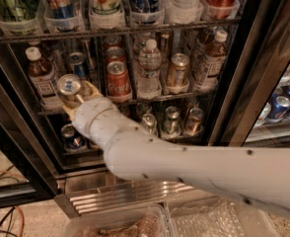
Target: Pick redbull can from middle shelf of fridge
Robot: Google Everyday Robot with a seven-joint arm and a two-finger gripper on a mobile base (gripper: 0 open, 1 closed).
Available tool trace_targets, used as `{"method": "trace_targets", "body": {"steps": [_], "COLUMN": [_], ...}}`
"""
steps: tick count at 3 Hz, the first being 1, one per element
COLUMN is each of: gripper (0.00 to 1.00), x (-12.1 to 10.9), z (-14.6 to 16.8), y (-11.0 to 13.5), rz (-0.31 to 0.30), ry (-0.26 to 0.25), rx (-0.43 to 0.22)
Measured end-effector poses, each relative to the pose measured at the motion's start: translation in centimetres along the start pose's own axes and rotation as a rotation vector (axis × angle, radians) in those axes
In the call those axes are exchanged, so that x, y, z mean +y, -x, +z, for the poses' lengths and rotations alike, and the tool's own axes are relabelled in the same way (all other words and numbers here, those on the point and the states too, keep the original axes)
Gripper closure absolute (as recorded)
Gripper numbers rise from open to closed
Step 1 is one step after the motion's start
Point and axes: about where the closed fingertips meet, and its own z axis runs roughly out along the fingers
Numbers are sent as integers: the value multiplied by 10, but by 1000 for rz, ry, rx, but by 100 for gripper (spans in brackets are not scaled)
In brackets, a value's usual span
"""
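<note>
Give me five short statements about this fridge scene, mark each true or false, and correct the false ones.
1. The end effector grips the redbull can at the left of the middle shelf. True.
2. A red Coca-Cola can stands to the right of the held can. True.
3. The water bottle lies on its side. False: it stands upright.
4. The fridge is shut in front of the arm. False: the arm reaches inside.
5. A white-capped brown bottle stands left of the held can. True.
</note>
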Motion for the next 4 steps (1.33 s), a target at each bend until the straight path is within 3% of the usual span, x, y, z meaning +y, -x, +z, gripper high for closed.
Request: {"method": "trace_targets", "body": {"steps": [2, 4], "gripper": [100, 100], "x": [-30, -38], "z": [-58, -83], "y": [-7, -18], "rz": [-52, -53], "ry": [10, 30], "rx": [94, 157]}}
